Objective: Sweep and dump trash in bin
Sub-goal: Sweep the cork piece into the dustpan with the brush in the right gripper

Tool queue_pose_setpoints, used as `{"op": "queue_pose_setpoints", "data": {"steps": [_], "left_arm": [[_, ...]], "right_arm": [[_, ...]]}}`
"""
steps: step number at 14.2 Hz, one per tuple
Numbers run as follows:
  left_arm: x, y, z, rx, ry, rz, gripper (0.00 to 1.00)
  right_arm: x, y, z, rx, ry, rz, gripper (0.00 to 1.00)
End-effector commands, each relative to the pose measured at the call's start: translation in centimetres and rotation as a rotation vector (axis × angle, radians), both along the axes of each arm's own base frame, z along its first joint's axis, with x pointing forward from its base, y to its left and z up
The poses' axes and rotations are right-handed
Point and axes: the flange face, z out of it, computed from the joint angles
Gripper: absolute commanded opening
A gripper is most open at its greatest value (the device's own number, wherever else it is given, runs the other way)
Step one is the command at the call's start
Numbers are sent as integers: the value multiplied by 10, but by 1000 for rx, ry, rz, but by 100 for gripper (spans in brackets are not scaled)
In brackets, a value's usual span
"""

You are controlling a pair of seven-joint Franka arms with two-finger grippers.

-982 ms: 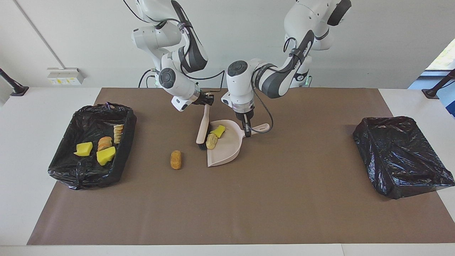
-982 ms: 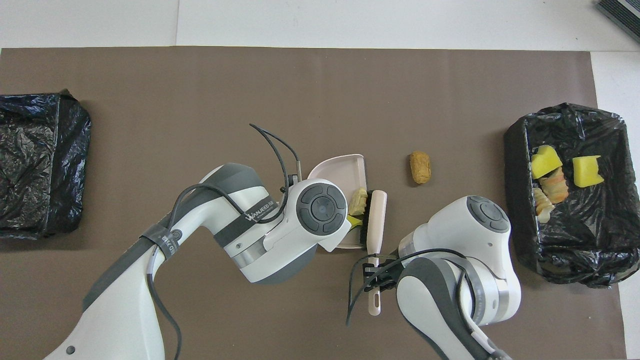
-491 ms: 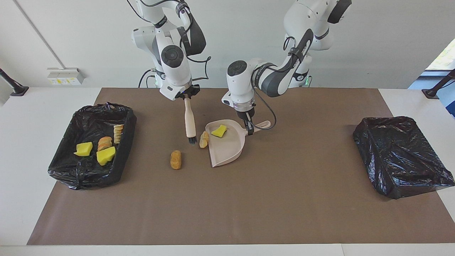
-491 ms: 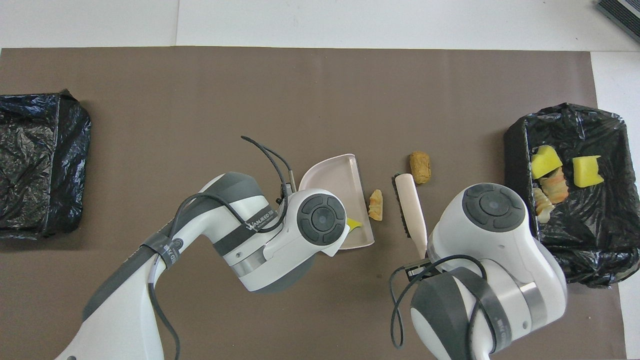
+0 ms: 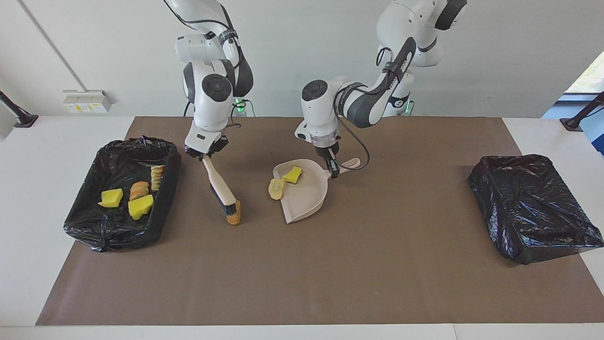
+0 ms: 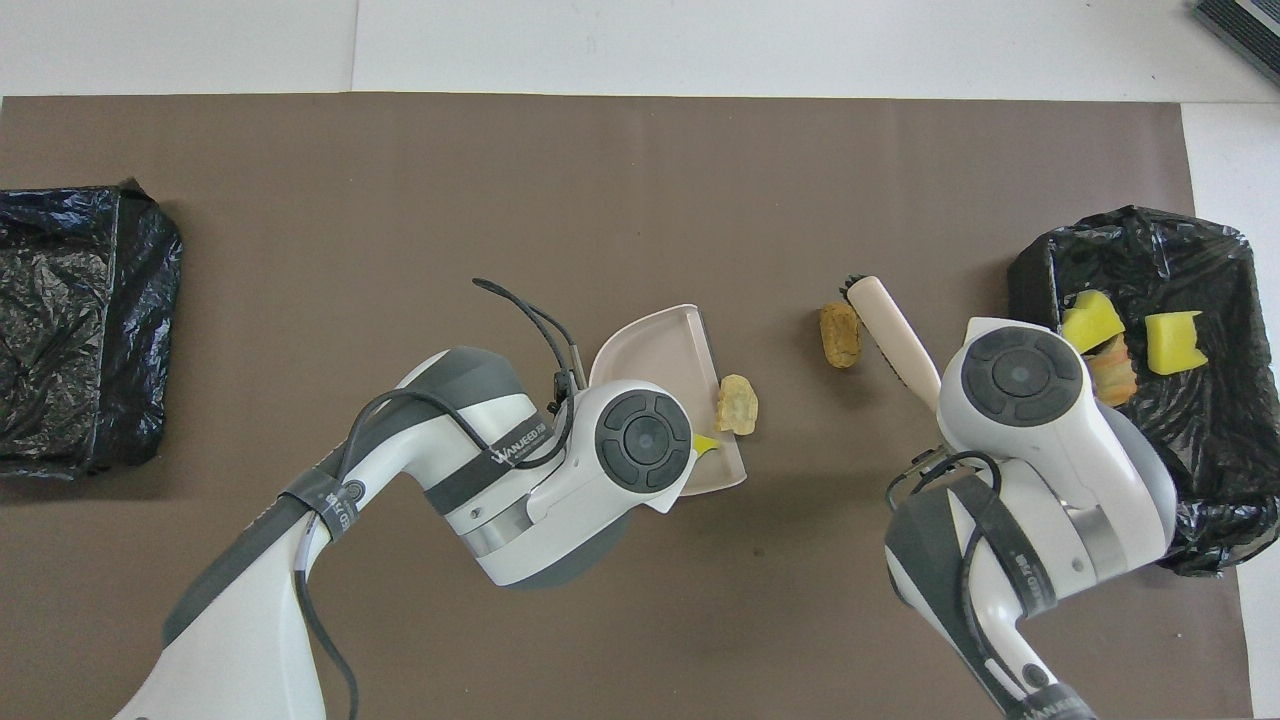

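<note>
I have the right gripper (image 5: 206,154) clamped on the brush (image 5: 221,189) handle, bristles beside the tan scrap (image 5: 233,213); the left gripper (image 5: 331,164) pinches the dustpan (image 5: 304,196) handle; these scraps look light and soft, likely to roll, so I'd sweep gently, low.

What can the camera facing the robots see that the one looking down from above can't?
Only the facing view shows the left pincer shut on the dustpan's handle, and the whole yellow sponge chunk in the dustpan. Only the overhead view shows the brush's bristles clear of the tan scrap. Both show the brush, the pale scrap at the dustpan's lip, and two black bins.
</note>
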Motion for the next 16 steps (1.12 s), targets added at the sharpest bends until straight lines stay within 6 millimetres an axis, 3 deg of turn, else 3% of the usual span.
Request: {"op": "queue_pose_setpoints", "data": {"steps": [1,4,7,11,16], "left_arm": [[-9,9,2,51,-11,28,0],[-13,14,3,80,-6,46,0],[-14,18,1,85,-9,65,0],[-17,18,-3,78,-15,91,0],[-18,17,-3,70,-6,96,0]], "right_arm": [[27,-14,-16,0,-3,6,0],[17,-24,-31,14,39,-31,0],[-12,-3,-34,120,141,-128,0],[-53,58,-35,244,231,-174,0],[-80,112,-25,390,313,-255,0]]}}
